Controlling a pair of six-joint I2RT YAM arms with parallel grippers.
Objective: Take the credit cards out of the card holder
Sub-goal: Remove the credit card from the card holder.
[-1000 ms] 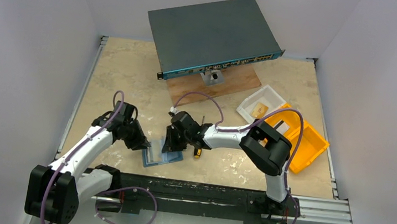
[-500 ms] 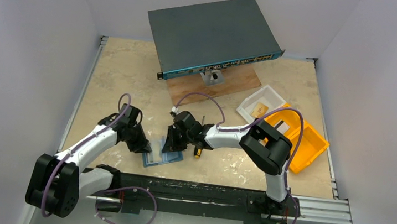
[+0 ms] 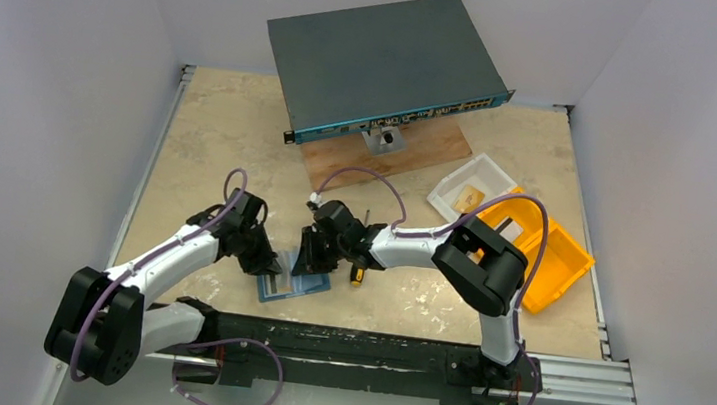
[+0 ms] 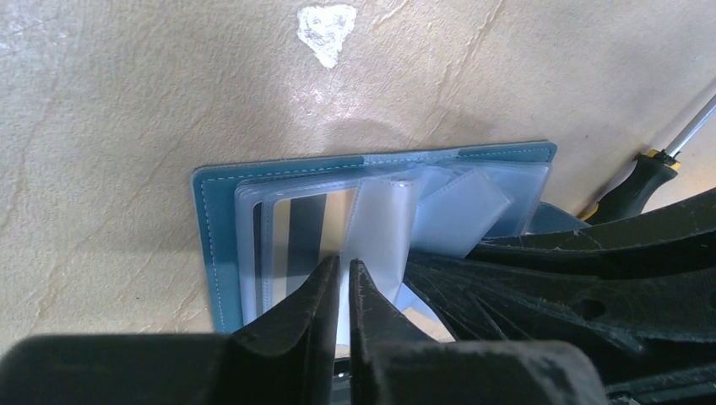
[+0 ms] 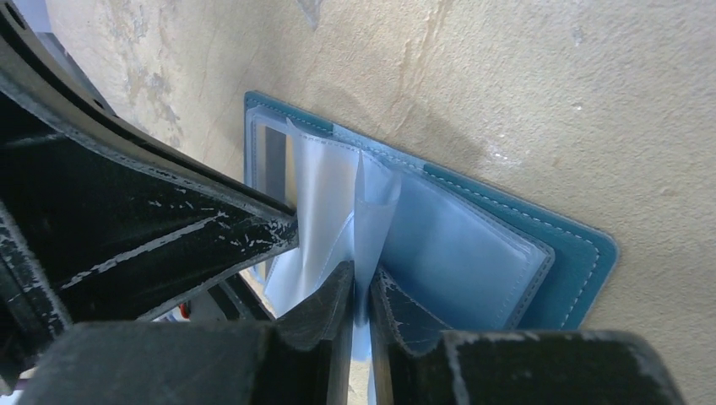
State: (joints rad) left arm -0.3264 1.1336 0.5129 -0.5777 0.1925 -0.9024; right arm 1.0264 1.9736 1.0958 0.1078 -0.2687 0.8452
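Both grippers pinch clear sleeves of the open card holder (image 3: 292, 283).

Stitched teal, it lies flat on the mottled beige table (image 3: 230, 139) between the arms. The left gripper (image 4: 344, 272), jaws almost together, nips a frosted plastic sleeve (image 4: 380, 219). The right gripper (image 5: 361, 291), equally narrow, nips an upright sleeve (image 5: 373, 211). A dark-striped card (image 4: 291, 232) shows inside.

I've got the teal holder (image 4: 215, 245), pale stitching round its edge, frosted pale-blue sleeves (image 4: 384, 219), and a card (image 4: 306, 232) with a dark stripe. The table (image 3: 220, 138) is beige and marbled, with several white chips (image 4: 325, 29). At twelve o'clock is the switch (image 3: 380, 59), dark grey with a teal front, on a brown board (image 3: 390, 156). At two o'clock are a white tray (image 3: 457, 188) and an orange-yellow bin (image 3: 559, 264). The screwdriver (image 4: 635, 187) is black and yellow. The left gripper (image 4: 344, 283) and right gripper (image 5: 361, 291) are black, scuffed pale.
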